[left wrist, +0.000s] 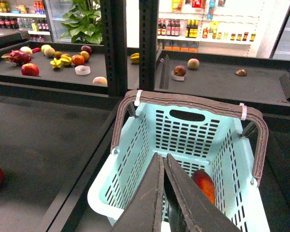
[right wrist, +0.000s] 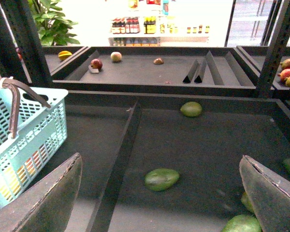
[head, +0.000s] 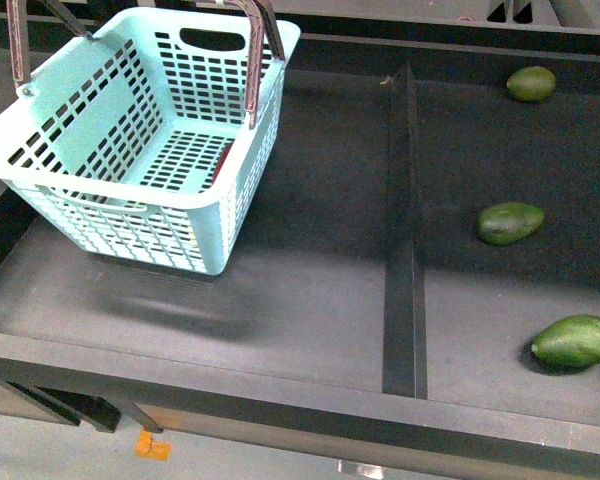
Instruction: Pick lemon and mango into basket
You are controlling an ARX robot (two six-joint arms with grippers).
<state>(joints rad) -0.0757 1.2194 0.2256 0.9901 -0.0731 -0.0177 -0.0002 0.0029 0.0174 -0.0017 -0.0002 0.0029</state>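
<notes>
One mango lengthwise in the basket; left jaws pressed together, right jaws spread.

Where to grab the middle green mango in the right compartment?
Across its short axis, mid-body, from above. The middle green mango lies flat and alone on the tray floor, long axis running roughly left-right in the front view, so the jaws should close front-to-back. The right gripper is open above that compartment.
</notes>
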